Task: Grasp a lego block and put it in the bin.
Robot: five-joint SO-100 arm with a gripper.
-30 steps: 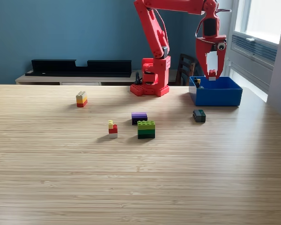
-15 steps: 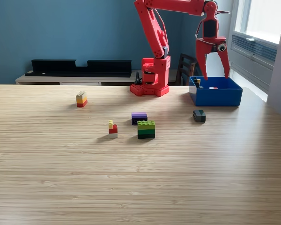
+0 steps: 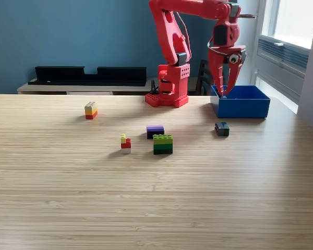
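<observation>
Exterior view: the red arm [image 3: 172,36] stands on its base at the far edge of the wooden table [image 3: 146,198], reaching toward the view's right. The gripper [image 3: 223,89] hangs fingers-down over the left end of the bin [image 3: 241,105], its two red fingers closed together; their tips sit at about the level of the bin's left rim. The bin, a low-walled blue box, rests on the table at the far right, just right of the arm's base; its contents cannot be made out from this angle. A dark block [image 3: 221,128] lies on the table just in front of the bin's left corner, apart from it. Near the table's middle, a purple block [image 3: 155,130] sits just behind a green block stack [image 3: 163,144], the two nearly touching. To their left stands a small yellow, red and white block stack [image 3: 125,144]. Farther left and back, well apart from the rest, is a yellow, orange and red block stack [image 3: 91,110]. A long black object [image 3: 88,74] lies on a low shelf behind the table, against the blue wall.
</observation>
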